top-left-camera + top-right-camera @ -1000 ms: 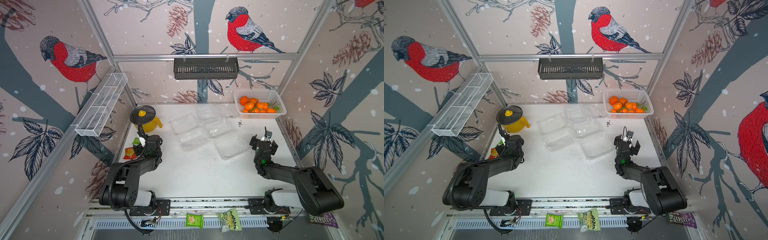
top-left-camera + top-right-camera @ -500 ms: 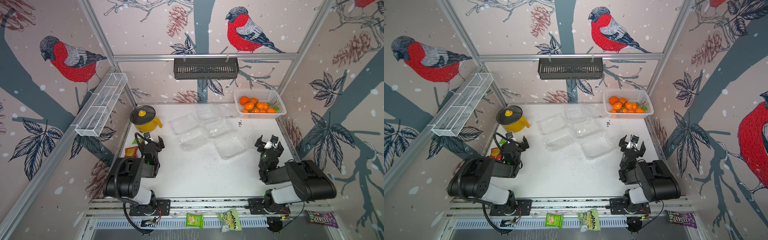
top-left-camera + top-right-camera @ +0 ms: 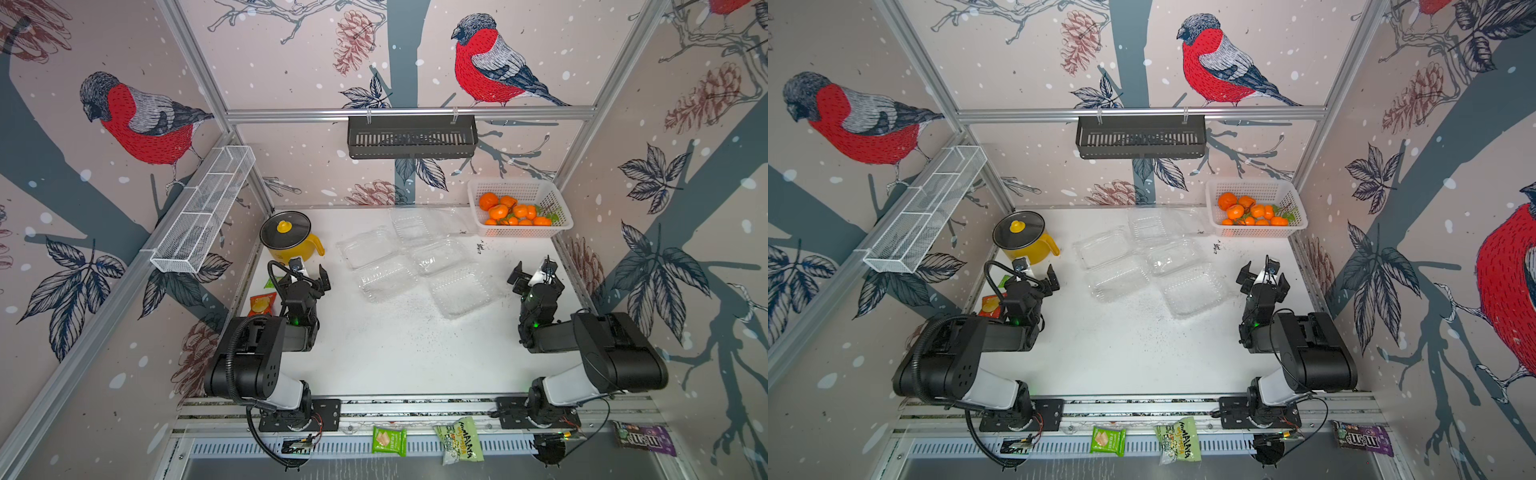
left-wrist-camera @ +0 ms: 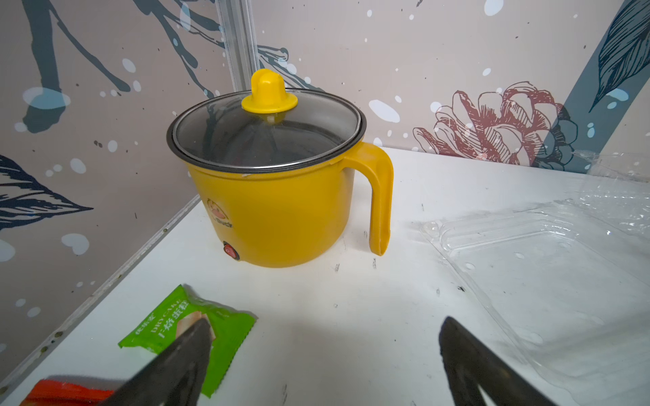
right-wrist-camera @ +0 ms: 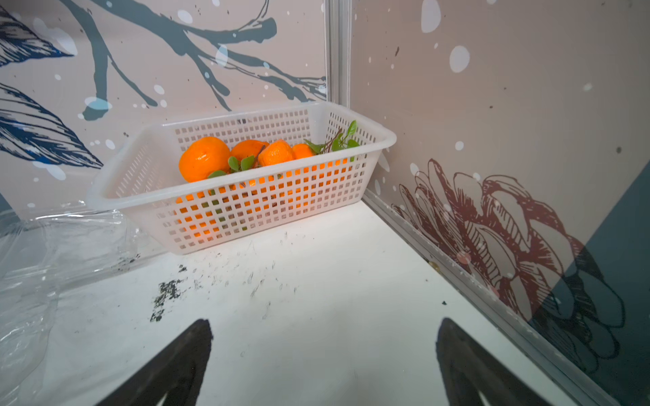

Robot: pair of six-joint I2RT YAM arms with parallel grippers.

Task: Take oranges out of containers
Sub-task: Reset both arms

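Note:
Several oranges (image 3: 513, 212) (image 3: 1250, 210) (image 5: 225, 158), some with green leaves, lie in the white basket (image 3: 559, 226) (image 5: 246, 207) at the back right corner. The containers (image 3: 384, 276) (image 3: 1192, 291) (image 4: 548, 274) (image 5: 52, 246), clear clamshells, lie open on the table's middle with no fruit in them. My left gripper (image 3: 304, 275) (image 3: 1034, 276) (image 4: 325, 323) is open and holds nothing; it hovers near the yellow pot, left of the containers. My right gripper (image 3: 536, 272) (image 3: 1264, 278) (image 5: 324, 322) is open too, over bare table right of the containers, facing the basket.
A yellow pot (image 3: 291, 239) (image 4: 281, 197) with a glass lid stands at the back left. A green snack packet (image 4: 197, 334) and a red-orange one (image 3: 262, 303) lie by the left wall. Dark crumbs (image 5: 165, 291) dot the white table. More packets (image 3: 388, 440) lie beyond the front rail.
Both arms are still out over the table. The right gripper has barely moved. Both grippers stay open with nothing in them.

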